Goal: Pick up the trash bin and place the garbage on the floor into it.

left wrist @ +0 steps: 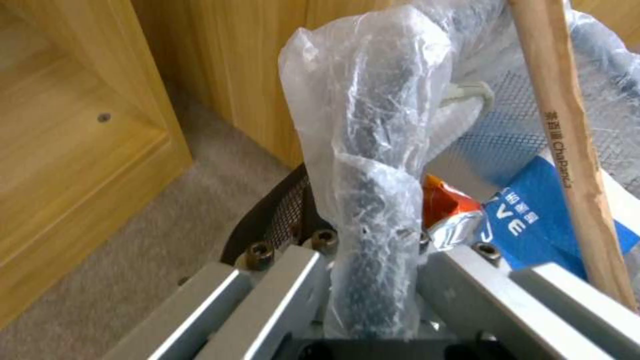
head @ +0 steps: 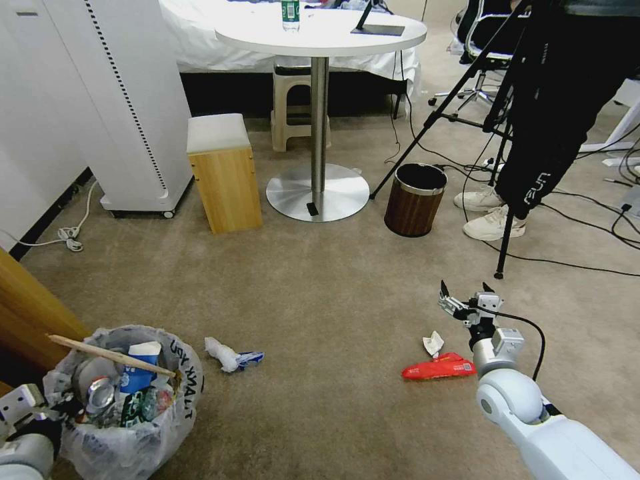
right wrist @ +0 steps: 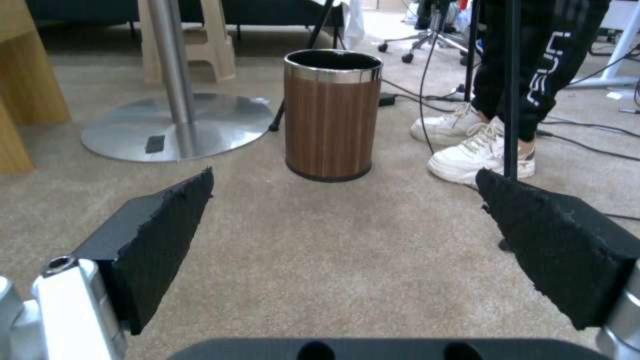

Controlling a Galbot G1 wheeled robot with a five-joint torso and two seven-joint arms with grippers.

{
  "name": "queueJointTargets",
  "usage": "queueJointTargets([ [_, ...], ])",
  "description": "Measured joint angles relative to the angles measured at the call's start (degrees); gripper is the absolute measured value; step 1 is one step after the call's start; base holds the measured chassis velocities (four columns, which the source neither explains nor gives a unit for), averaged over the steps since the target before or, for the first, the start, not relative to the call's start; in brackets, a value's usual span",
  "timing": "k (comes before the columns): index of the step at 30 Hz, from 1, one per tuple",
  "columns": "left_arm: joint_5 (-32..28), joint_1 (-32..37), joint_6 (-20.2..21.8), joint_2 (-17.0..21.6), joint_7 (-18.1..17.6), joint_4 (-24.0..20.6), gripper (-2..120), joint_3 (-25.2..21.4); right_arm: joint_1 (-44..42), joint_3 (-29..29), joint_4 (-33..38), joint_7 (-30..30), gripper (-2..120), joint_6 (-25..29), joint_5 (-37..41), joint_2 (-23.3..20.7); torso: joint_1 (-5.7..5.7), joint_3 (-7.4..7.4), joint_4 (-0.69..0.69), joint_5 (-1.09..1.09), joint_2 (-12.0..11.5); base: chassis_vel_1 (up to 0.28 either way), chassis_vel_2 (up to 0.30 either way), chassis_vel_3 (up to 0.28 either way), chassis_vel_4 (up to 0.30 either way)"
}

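Observation:
The trash bin (head: pixel 175 408), lined with a crinkly clear bag, is at my lower left, holding a crushed can (head: pixel 100 395), a blue-white cup (head: pixel 140 375) and a wooden stick (head: pixel 107 355). My left gripper (head: pixel 37 408) is shut on its bag-wrapped rim (left wrist: pixel 373 150), which runs between the fingers (left wrist: pixel 287 280). On the beige floor (head: pixel 320 293) lie a red snack bag (head: pixel 439 367), a crumpled tissue (head: pixel 433 343) and a white-and-blue wad (head: pixel 230 357). My right gripper (head: pixel 465 297) hangs open just beyond the red bag, with nothing between its pads (right wrist: pixel 167 235).
A brown wood-grain bin (head: pixel 415 200) stands ahead of the right gripper. A round table's metal base (head: pixel 317 192), a wooden box stool (head: pixel 225 173), a tripod leg (head: pixel 507 227), a person's shoes (head: pixel 492 225) and cables crowd the far side. A wooden cabinet (head: pixel 27 300) flanks the trash bin.

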Motion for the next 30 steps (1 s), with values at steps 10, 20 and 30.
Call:
queueJointTargets([
  [10, -2.7, 0.1, 0.2, 2.3, 0.1, 1.7, 1, -5.1, 0.4, -0.3, -0.2, 0.0, 100, -0.1, 0.1, 0.1, 0.00, 0.00, 0.01, 0.01, 0.0, 0.000, 0.000, 0.000, 0.000],
  [20, -2.5, 0.2, 0.2, 1.5, 0.3, 1.1, 1, -4.5, 0.0, -0.5, 0.8, 1.6, 100, -2.0, 1.8, 0.1, 0.00, 0.00, 0.00, 0.01, 0.0, 0.000, 0.000, 0.000, 0.000],
  [30, -1.0, 0.4, 0.1, 0.4, 0.4, -0.2, 1, -2.5, -1.3, 0.4, 0.9, 3.2, 100, -3.1, 4.5, -0.3, 0.00, 0.00, 0.00, 0.01, 0.0, 0.000, 0.000, 0.000, 0.000],
])
